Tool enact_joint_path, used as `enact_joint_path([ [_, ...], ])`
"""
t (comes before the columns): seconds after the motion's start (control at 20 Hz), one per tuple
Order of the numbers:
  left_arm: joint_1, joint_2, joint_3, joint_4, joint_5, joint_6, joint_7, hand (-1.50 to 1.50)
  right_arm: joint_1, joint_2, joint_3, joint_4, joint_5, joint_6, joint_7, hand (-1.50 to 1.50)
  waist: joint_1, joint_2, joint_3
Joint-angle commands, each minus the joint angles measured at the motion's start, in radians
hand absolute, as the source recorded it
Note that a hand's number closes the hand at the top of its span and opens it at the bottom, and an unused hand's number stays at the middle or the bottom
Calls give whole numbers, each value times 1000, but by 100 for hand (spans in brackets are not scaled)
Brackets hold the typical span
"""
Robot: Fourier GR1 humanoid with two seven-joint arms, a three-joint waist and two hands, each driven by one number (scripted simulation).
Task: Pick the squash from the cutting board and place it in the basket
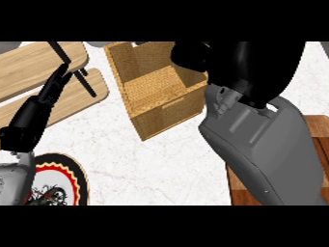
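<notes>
The right hand (pixel 195 55) is up over the far right corner of the square woven wicker basket (pixel 156 89), black and bunched at the end of the big grey forearm that sweeps in from the lower right. Its fingers look curled in, but the arm and the basket's rim hide too much, so I cannot tell whether it is closed on anything. And the squash? No sign of it anywhere: not on the dark reddish-brown wooden cutting board (pixel 323 144) poking out from under that forearm at the right, and not on the part of the basket's woven floor that shows. Most of the board is covered by the arm, mind you. My read is that we're late in the job, the squash either tucked inside that hand above the basket or hidden behind it, with the release and the pull-back to come, but that is a judgement from the pose alone. Over on the left, the left hand (pixel 63 72) rests with its thin black fingers straight and spread, lying across the pale slatted wooden boards (pixel 24 72) at the upper left, holding nothing. Below it, at the bottom left edge of the white marble desk (pixel 153 159), sits a round plate with a red, yellow and black patterned rim (pixel 71 176), well apart from the basket.
</notes>
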Motion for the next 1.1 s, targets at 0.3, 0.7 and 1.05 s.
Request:
enact_joint_path([
  [0.3,-59,-11,-2,42,-9,3,-6,0,-232,8,-109,374,-215,-68,254,150,14,8,1],
  [0.7,-11,-4,7,13,-15,7,1,0,-293,8,-146,639,-221,71,255,150,-8,-5,1],
  [1.05,-21,-7,7,33,-18,3,-13,0,-380,8,-123,796,-340,50,254,-150,-6,-3,2],
])
